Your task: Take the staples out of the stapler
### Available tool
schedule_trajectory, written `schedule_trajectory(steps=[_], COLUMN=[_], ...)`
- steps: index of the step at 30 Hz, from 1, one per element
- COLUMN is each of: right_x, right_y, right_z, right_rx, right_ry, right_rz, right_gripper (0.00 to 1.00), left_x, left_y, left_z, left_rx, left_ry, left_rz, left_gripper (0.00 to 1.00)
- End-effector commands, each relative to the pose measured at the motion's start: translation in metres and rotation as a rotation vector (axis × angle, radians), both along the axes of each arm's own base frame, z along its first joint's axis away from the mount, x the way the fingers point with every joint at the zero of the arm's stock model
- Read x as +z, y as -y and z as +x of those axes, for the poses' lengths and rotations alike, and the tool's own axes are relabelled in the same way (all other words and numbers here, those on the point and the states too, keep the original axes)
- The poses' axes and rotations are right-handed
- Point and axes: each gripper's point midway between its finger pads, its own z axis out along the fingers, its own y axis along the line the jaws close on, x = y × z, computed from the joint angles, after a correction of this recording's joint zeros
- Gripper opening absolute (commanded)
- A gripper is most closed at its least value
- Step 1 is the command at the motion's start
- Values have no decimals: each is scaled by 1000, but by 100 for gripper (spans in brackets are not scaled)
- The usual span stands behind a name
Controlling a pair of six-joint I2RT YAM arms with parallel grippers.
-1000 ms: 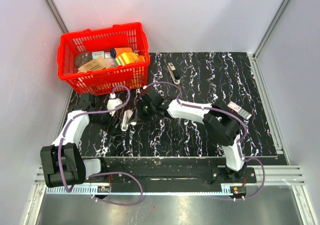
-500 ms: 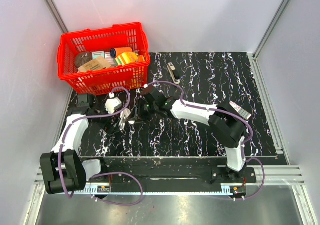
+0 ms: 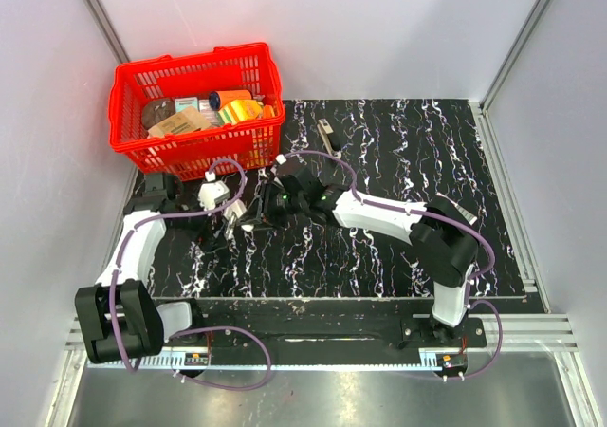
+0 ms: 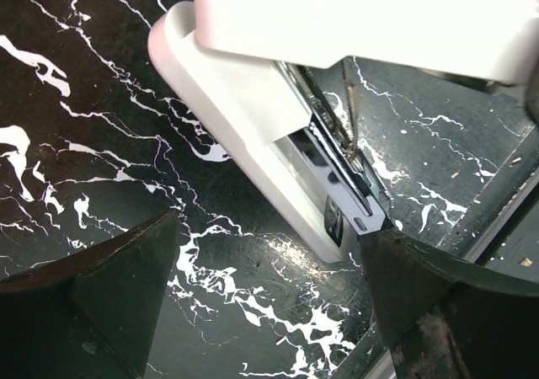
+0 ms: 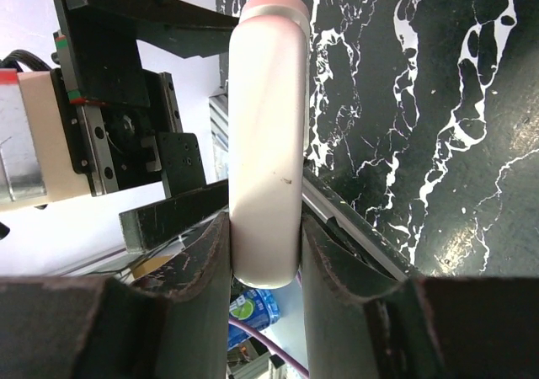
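stapler (image 3: 239,220): white oblong body, over the left-middle of the worktop (image 3: 379,247), just in front of the basket (image 3: 121,78) and between the two tools. whether it touches the marbled surface, cannot tell.
stapler, left wrist view (image 4: 253,118): white top part lifted off the white base. a metal channel with a thin rod along it lies bare between them. staples in the channel: cannot tell.
stapler, right wrist view (image 5: 265,143): seen end on, long rounded pale body with a pinkish cap at the far end.
right tool (image 3: 261,216): arm reaches across from the right. its fingers (image 5: 202,261) press both flanks of the stapler's near end, so it is clamped on the stapler.
right tool, own view (image 5: 265,244): the left arm's black and white hardware shows just beyond the stapler.
left tool (image 3: 226,223): comes in from the left, close up to the stapler.
left tool, own view (image 4: 269,286): dark fingers (image 4: 109,286) spread wide apart, nothing between them. the stapler's opened end lies just past the tips, not touched.
basket: red, at the worktop's far left corner, packed with mixed goods.
black bar (image 3: 328,135): slim, pale at one end, lying alone on the far middle of the worktop, well apart from both tools.
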Motion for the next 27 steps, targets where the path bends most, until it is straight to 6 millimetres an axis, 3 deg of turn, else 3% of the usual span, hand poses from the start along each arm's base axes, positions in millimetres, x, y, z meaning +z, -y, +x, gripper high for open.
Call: schedule_trajectory(steps=[1,3,6,8,18,27], right_x=[49,49,50,51,48,30], right_y=[-5,-4,-3,-3,-7,0], right_z=[-2,-2,-4,-4,-9,-19], right_rx=[18,17,16,16,41,81], right_ry=[36,34,33,30,2,5], right_rz=[149,151,157,168,205,169], right_gripper=[0,0,0,0,0,0], left_x=[21,18,12,9,23,28], left_y=[11,10,7,6,10,2], left_z=[5,2,-2,-4,-3,2], left_rx=[-55,-74,-92,-97,-106,-98], left_ry=[48,39,9,-10,11,32], left_rz=[-63,-54,-32,-31,-61,-31], left_gripper=[90,79,52,41,25,0])
